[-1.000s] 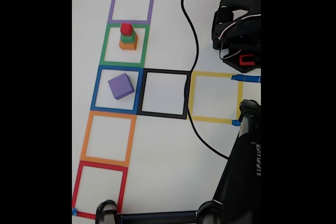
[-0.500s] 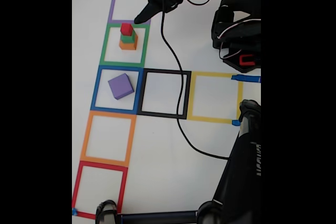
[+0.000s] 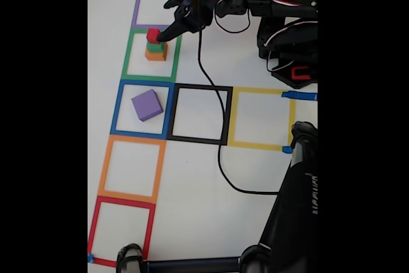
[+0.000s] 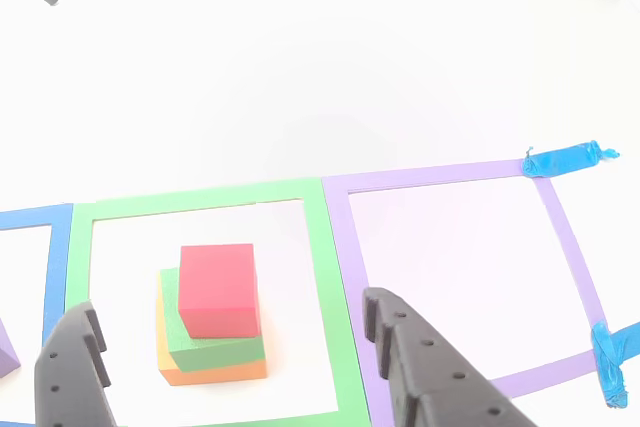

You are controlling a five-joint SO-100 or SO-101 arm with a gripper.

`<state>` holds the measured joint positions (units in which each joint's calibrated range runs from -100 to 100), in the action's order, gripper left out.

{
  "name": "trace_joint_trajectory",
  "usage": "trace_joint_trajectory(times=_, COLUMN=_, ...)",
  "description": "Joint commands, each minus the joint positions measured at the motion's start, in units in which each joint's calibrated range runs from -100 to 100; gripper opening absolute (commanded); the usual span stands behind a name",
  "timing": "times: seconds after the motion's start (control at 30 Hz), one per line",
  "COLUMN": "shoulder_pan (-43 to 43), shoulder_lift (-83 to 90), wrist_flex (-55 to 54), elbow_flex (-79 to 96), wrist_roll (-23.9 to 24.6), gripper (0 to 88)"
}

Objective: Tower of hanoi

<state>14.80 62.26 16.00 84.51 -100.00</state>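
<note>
A small stack of cubes — red cube (image 3: 153,34) on green cube (image 3: 155,46) on orange cube (image 3: 155,54) — is seen in the upper left of the fixed view, inside the green tape square (image 3: 130,55). The purple cube (image 3: 147,105) lies apart, in the blue tape square (image 3: 120,108) just below. The gripper (image 4: 235,347) is held over the stack with its fingers (image 4: 400,342) spread apart (one on each side of the red cube) — nothing is clamped.
</note>
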Motion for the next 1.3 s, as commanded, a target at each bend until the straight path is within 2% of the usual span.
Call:
trace_joint_trajectory(times=0.0, shoulder_pan=-1.29, shoulder_lift=-5.14, wrist_flex=-10.33, elbow_flex=1.22, wrist_roll=0.0, gripper=30.0)
trace_joint_trajectory(times=0.4, shoulder_pan=-2.44, shoulder_lift=-25.08, wrist_flex=-33.9, elbow_flex=2.68, wrist_roll=0.0, gripper=28.8)
trace_joint_trajectory(times=0.9, shoulder_pan=-3.78, shoulder_lift=-39.94, wrist_flex=-48.71, elbow_flex=2.31, wrist_roll=0.0, gripper=27.3)
trace_joint_trajectory(times=1.27, shoulder_pan=-4.93, shoulder_lift=-47.61, wrist_flex=-52.52, elbow_flex=-1.96, wrist_roll=0.0, gripper=22.8)
